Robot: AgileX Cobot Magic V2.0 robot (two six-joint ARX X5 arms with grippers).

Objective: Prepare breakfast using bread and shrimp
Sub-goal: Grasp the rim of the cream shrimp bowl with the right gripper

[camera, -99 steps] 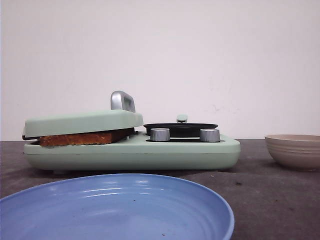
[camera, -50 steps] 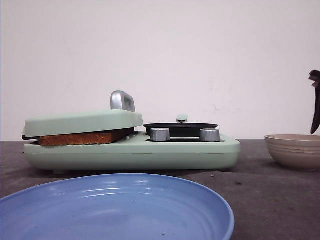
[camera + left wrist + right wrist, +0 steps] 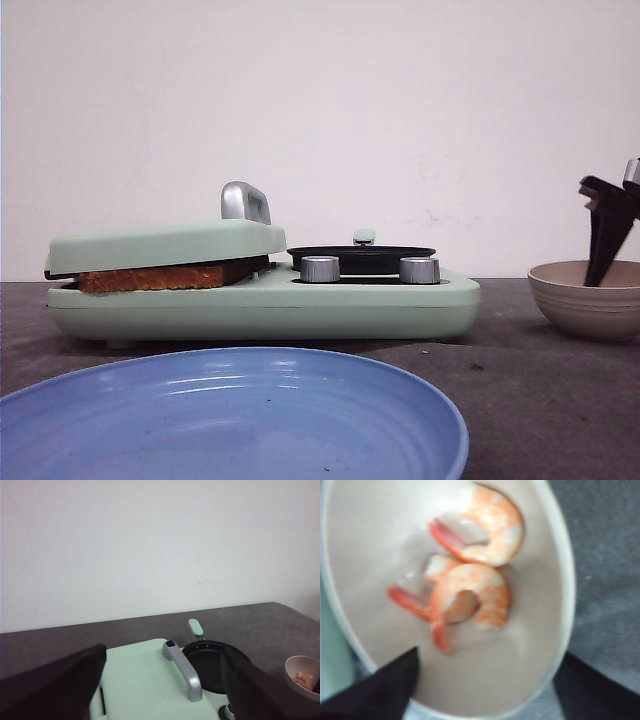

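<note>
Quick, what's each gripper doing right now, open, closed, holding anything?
Left gripper: open, holding nothing, above the sandwich maker.
Right gripper: open, holding nothing, fingers spread over the bowl of shrimp.

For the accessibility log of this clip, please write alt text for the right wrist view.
Three curled orange-pink shrimp lie touching in a beige bowl, seen from directly above and slightly blurred. The right tool's two dark fingertips frame the bowl's near rim, spread apart and holding nothing. Grey table shows beside the bowl.
</note>
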